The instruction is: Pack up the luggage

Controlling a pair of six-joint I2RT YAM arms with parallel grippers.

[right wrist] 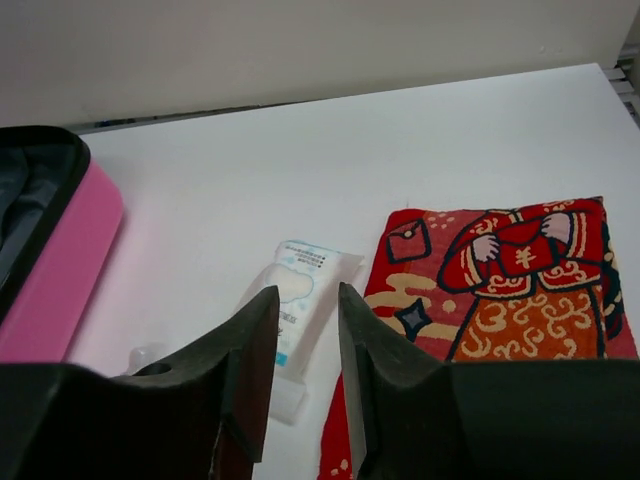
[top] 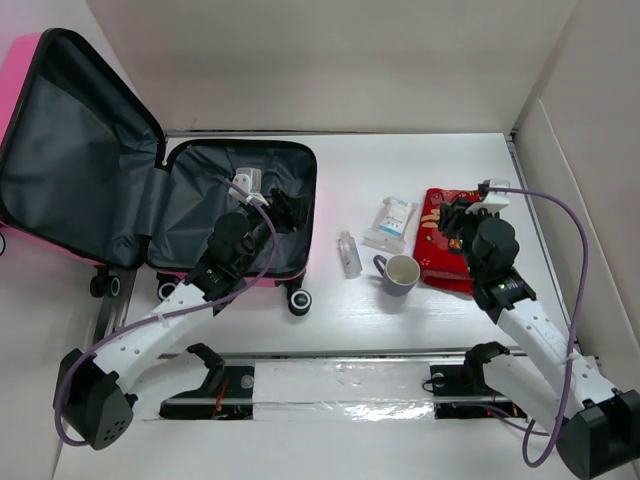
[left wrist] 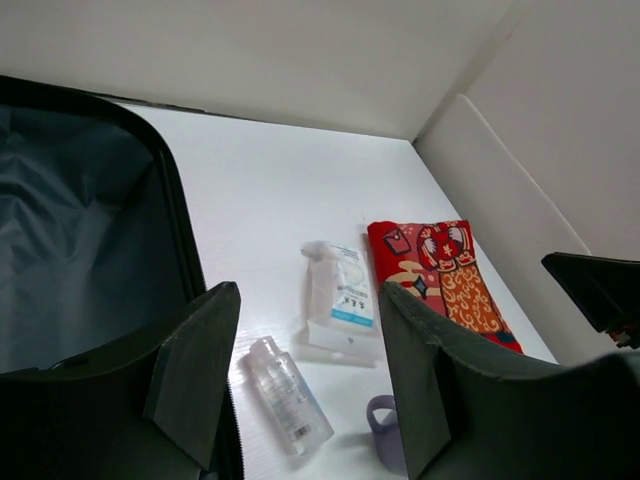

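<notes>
Over the open luggage (top: 195,200), the left gripper (left wrist: 308,295) hangs spread wide, empty — the right gripper (right wrist: 307,292), narrowly parted and empty, hovers above the red cloth (right wrist: 500,270).

Left arm (top: 170,310) extends forward, its fingers (left wrist: 195,370) spread wide; right arm (top: 530,320) extends forward, fingers (right wrist: 250,370) narrowly apart.

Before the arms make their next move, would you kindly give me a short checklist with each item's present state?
1. Luggage open: ok.
2. Left gripper open and empty: ok.
3. Right gripper empty, jaws slightly apart: ok.
4. Right gripper over the cloth: ok.
5. Cloth, packet, bottle and mug packed: not ok, all lie on the table.
6. Mug empty: cannot tell.
</notes>
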